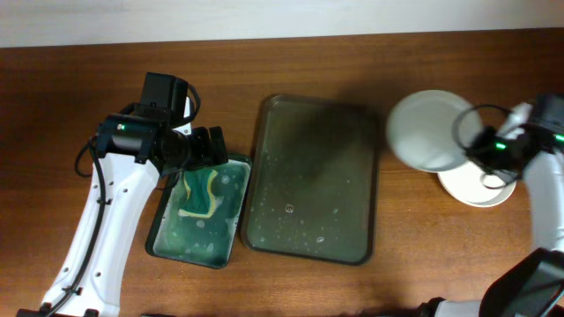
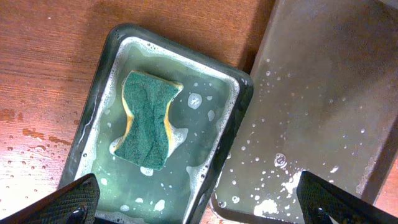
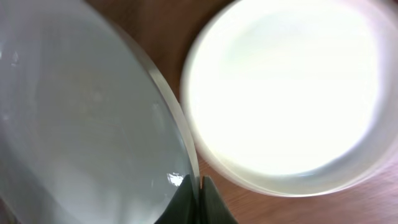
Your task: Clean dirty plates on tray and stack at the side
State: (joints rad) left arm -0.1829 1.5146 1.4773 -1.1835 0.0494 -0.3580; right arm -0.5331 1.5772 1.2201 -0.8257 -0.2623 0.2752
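Brown wooden surface (image 1: 88, 53) carries everything. Dark olive-grey rectangular tray (image 1: 317, 176) sits mid-surface, no plates on it, only suds and droplets. Green rectangular basin (image 2: 99, 81) lies just beside the tray's left edge and holds teal soapy liquid.

Round white shallow plate (image 1: 427, 130) is off the tray, held tilted above the surface near the tray's right edge. It partly overlaps the white plate stack (image 1: 476, 189) lying flat at the right side. Can't tell how many plates the stack holds. Yellow-and-green sponge (image 2: 146, 121) lies in the basin liquid.

Right gripper (image 3: 194, 193) has its jaws clamped thin on the held plate's rim. Left gripper (image 1: 210, 150) hangs over the basin, jaws wide apart and empty.

Handling, as a judgement: the plate is stiff, light, probably wet and slippery, and chips if dropped. An edge pinch is the only hold, and it leaves the plate free to swing.

The right wrist view shows the rim pinch, which the overhead view hides. Only the overhead view shows the tray is cleared. The left wrist view best shows the suds and sponge detail.
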